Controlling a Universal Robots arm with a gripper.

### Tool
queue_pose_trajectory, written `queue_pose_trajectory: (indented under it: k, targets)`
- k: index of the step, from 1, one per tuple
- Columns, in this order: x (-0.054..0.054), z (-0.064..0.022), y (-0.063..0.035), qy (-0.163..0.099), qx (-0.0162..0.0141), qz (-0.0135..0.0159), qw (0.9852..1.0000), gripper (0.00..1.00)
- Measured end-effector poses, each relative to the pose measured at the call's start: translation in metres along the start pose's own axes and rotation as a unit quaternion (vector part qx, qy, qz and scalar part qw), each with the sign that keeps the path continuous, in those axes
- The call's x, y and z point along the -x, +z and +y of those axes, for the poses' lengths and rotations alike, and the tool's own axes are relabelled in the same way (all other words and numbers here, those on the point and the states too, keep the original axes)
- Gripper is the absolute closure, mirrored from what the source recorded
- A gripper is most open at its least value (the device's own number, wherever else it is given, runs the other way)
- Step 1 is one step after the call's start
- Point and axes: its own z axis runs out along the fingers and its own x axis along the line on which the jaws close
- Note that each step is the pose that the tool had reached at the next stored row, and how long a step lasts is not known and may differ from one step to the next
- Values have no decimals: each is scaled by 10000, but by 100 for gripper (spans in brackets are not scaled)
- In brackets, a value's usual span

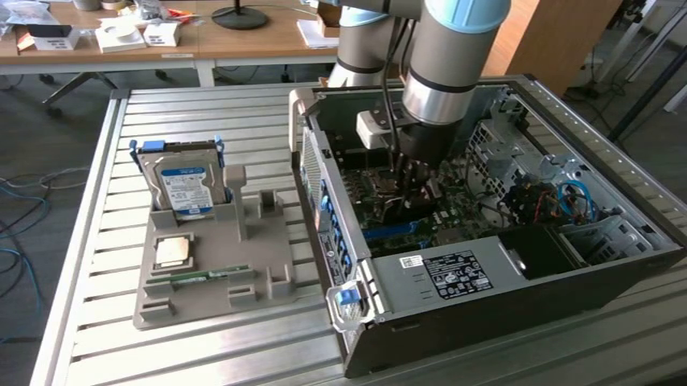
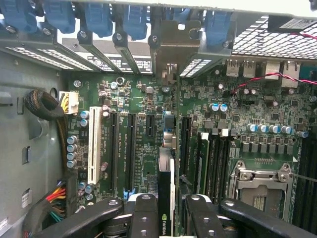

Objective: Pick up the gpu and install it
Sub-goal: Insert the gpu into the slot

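The gpu (image 2: 166, 184) stands on edge between my fingers, a thin dark card with a white strip and a green logo near the pads. It runs over the green motherboard (image 2: 148, 99) towards the rear slot openings, where a metal bracket (image 2: 173, 52) stands in line with it. My gripper (image 2: 168, 210) is shut on the card, one black finger (image 2: 143, 213) on each side. I cannot tell whether the card's lower edge sits in a slot. In the exterior view my gripper (image 1: 413, 178) reaches straight down into the open computer case (image 1: 516, 322).
Beside the card lie a white slot (image 2: 92, 144), black slots (image 2: 113, 148), memory slots (image 2: 218, 158) and the CPU socket (image 2: 260, 191). On the exterior view's left, a grey holder (image 1: 269, 273) carries a hard drive (image 1: 188, 181), a CPU (image 1: 174, 251) and a memory stick (image 1: 199, 277).
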Motion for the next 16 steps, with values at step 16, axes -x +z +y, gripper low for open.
queue_pose_trajectory:
  k: [16]
  targets:
    - [3,19,-1,71,-1,2,10000,74]
